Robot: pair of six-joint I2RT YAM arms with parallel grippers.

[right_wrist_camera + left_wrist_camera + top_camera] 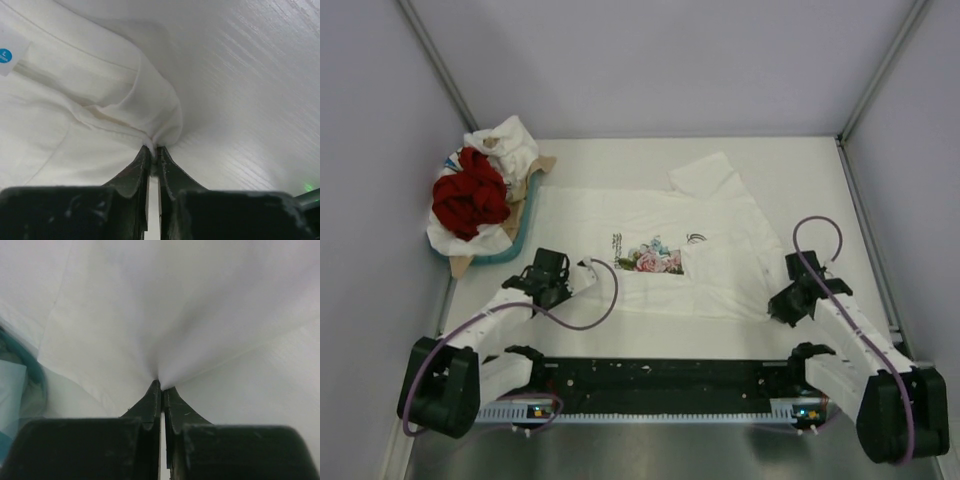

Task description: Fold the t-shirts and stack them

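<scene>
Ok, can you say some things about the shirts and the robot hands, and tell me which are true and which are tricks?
1. The white t-shirt with the flower print lies spread out on the table. True.
2. The left gripper hangs wide open above the shirt. False: it is shut, pinching the white cloth.
3. The right gripper pinches a fold of white cloth. True.
4. The red shirts lie neatly folded in the middle of the table. False: they sit bunched in a heap on the teal-rimmed tray at the far left, with white cloth around them.
</scene>
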